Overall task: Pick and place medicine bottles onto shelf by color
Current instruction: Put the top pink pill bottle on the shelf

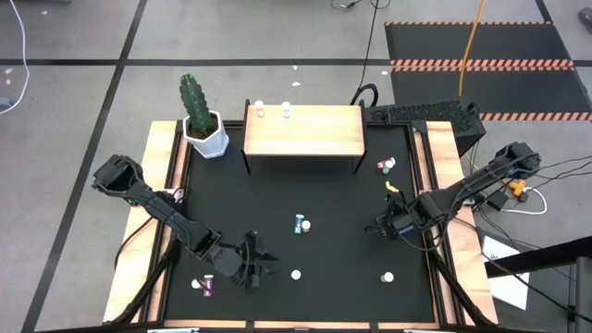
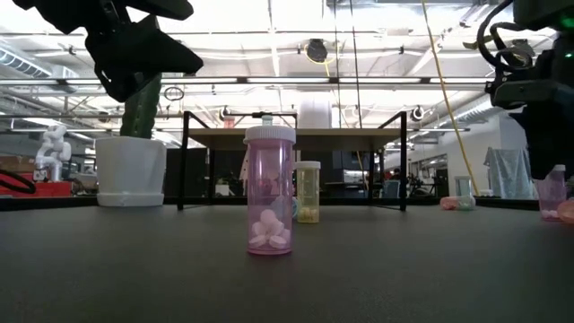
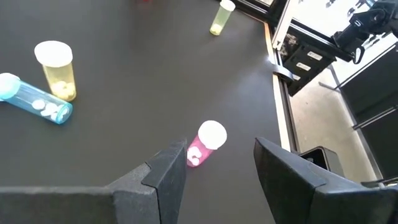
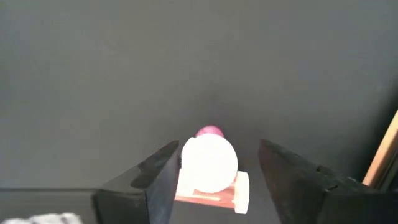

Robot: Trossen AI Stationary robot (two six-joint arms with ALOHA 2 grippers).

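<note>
The wooden shelf (image 1: 303, 131) stands at the table's far side with two small bottles (image 1: 273, 111) on its far edge. My left gripper (image 1: 252, 263) is open near the front edge, and an upright pink bottle (image 3: 206, 143) with a white cap stands just beyond its fingertips. It also shows in the low view (image 2: 269, 193). My right gripper (image 1: 383, 225) is open at the table's right. Its fingers stand on either side of a white-capped pink bottle (image 4: 208, 163). I cannot tell whether they touch it.
A yellow bottle (image 3: 56, 70) stands beside a lying blue one (image 3: 34, 102) at mid-table. More bottles lie near the shelf's right leg (image 1: 387, 166), at the front right (image 1: 388, 277) and at the front left (image 1: 205, 285). A potted cactus (image 1: 202, 120) stands left of the shelf.
</note>
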